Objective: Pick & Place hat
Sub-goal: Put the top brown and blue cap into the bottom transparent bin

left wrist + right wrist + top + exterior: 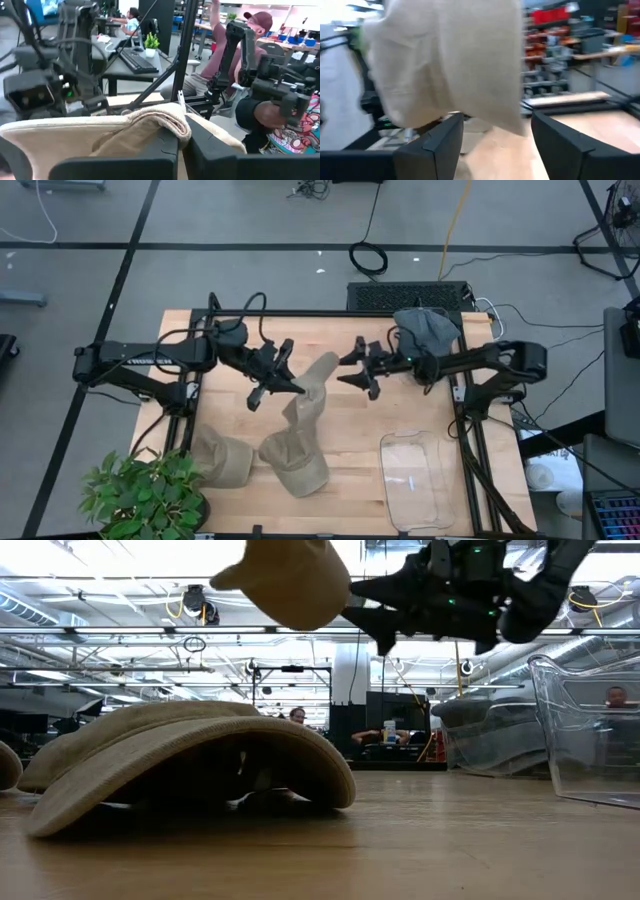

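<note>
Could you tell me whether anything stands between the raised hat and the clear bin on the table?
Nothing visible does: the hat hangs from the left end effector, and bare table separates it from the clear bin.

tan hats [296,465] on a light wood table [345,442], green plant [140,495] at its corner, grey cap [428,327] at the far edge, clear bin [418,480]

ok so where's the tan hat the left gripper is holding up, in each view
High view: the held hat hangs mid-table between the left gripper and right gripper.
Low view: top edge, left of centre, above the hat lying on the table.
Left wrist view: pinched between the fingers, bottom centre.
Right wrist view: fills the upper left.
Shared landmark: the right gripper, open beside it.
</note>
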